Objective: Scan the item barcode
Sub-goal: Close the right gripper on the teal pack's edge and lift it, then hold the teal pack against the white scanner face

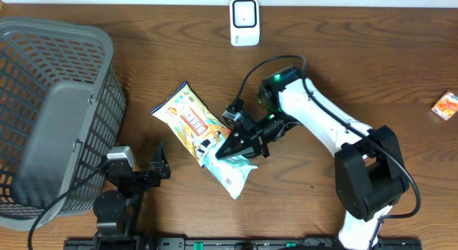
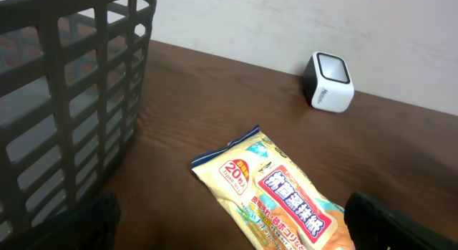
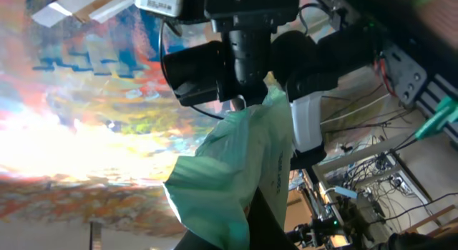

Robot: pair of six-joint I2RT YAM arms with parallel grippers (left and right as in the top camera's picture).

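From overhead we look straight down on the whole table (image 1: 322, 56). Our left wrist view sits low at that frame's lower left and faces the far wall. Both views share the basket (image 2: 64, 85), snack packet (image 2: 275, 196) and scanner (image 2: 328, 82). Our right wrist view is so close to the packet that it fills the frame's middle.

The right arm (image 1: 322, 117) has glossy white link shells between bulky black joints. A green light (image 1: 275, 79) glows near its wrist, and thin black cables (image 1: 252, 69) loop alongside. Its right tool (image 1: 236, 145) is black. The left arm (image 1: 111, 203) is all black, with a silver-grey block (image 1: 120, 155) behind the black left tool (image 1: 162, 162).
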